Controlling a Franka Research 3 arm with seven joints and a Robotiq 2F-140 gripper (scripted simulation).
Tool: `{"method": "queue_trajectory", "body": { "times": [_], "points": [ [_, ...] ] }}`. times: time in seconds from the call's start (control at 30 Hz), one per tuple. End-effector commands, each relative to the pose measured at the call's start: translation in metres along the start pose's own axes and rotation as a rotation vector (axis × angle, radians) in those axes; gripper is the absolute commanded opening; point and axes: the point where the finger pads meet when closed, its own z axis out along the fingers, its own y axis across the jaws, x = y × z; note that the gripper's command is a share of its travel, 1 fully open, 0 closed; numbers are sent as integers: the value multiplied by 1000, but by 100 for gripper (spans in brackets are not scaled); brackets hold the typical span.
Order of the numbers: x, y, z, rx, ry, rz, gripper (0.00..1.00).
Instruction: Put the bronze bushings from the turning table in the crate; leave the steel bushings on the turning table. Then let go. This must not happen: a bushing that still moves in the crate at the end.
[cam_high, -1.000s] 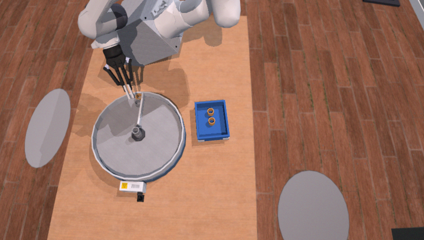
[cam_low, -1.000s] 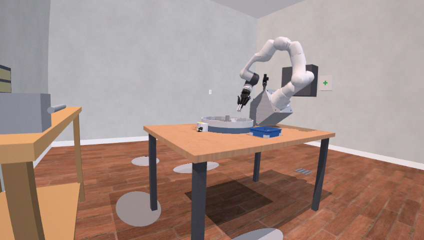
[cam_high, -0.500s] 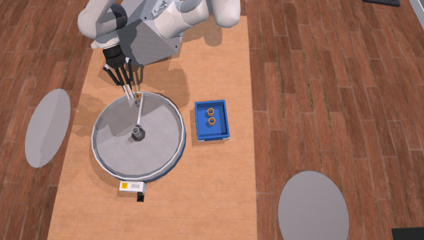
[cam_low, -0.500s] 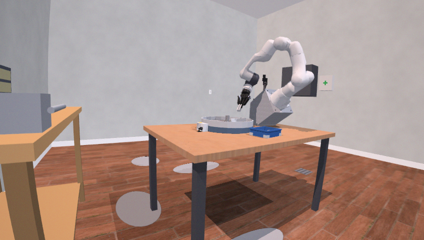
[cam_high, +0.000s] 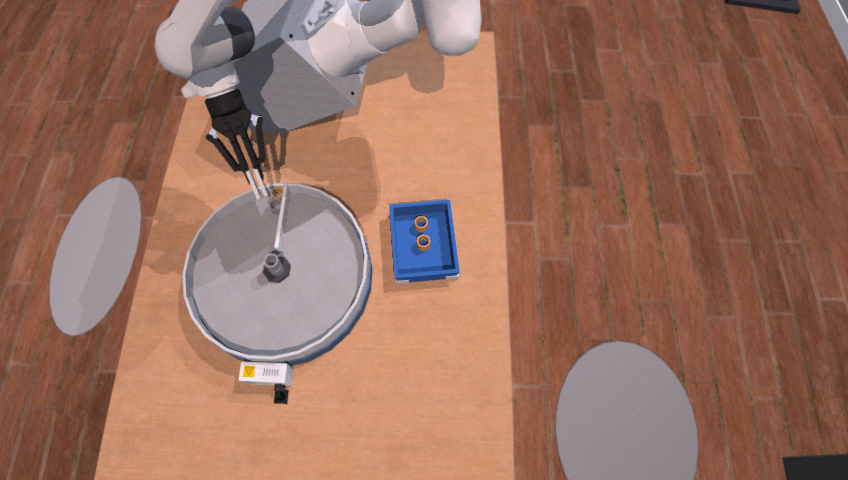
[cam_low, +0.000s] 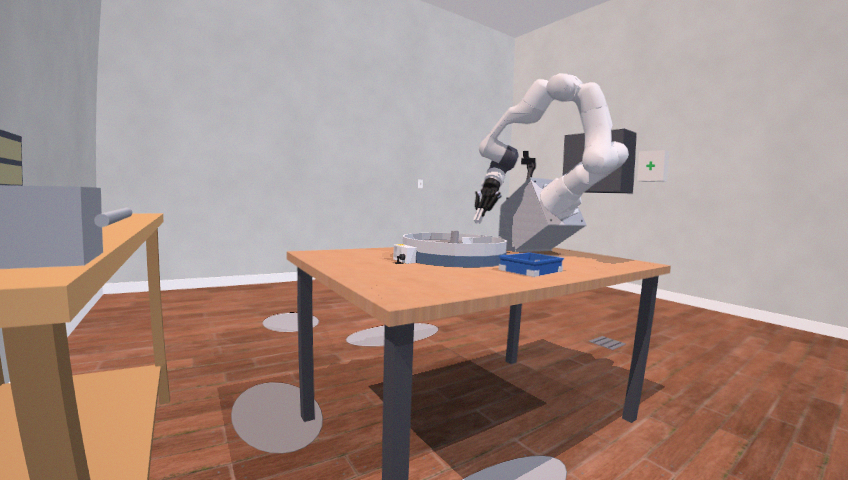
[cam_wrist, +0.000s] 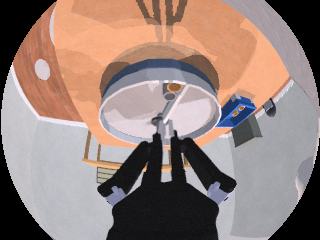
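My gripper (cam_high: 260, 194) (cam_low: 477, 220) (cam_wrist: 166, 126) is shut with nothing between its fingertips. It hangs above the arm-side edge of the turning table (cam_high: 188, 285) (cam_low: 458, 259) (cam_wrist: 145, 76). A bronze bushing (cam_high: 275, 193) (cam_wrist: 173, 87) stands on the turning table near its rim, beside a pale bar. A steel bushing (cam_high: 272, 206) (cam_wrist: 169, 96) stands close to it, further in. The blue crate (cam_high: 423, 277) (cam_low: 520, 267) (cam_wrist: 230, 120) holds two bronze bushings, one (cam_high: 421, 228) nearer the arm and one (cam_high: 423, 246) further away. The turning table's low inside is hidden in the exterior view.
The pale bar (cam_high: 281, 220) (cam_wrist: 175, 105) runs from the rim towards the grey centre post (cam_high: 274, 266) (cam_low: 454, 236). A white control box (cam_high: 265, 372) (cam_low: 404, 253) sits at the turning table's far side. The crate stands beside the turning table, with a gap between them.
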Motion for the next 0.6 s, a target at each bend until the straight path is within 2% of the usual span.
{"method": "queue_trajectory", "body": {
  "times": [0.0,0.57],
  "points": [
    [0,0,0,-3,0,-4,6],
    [0,0,0,-3,0,-4,6]
  ]
}}
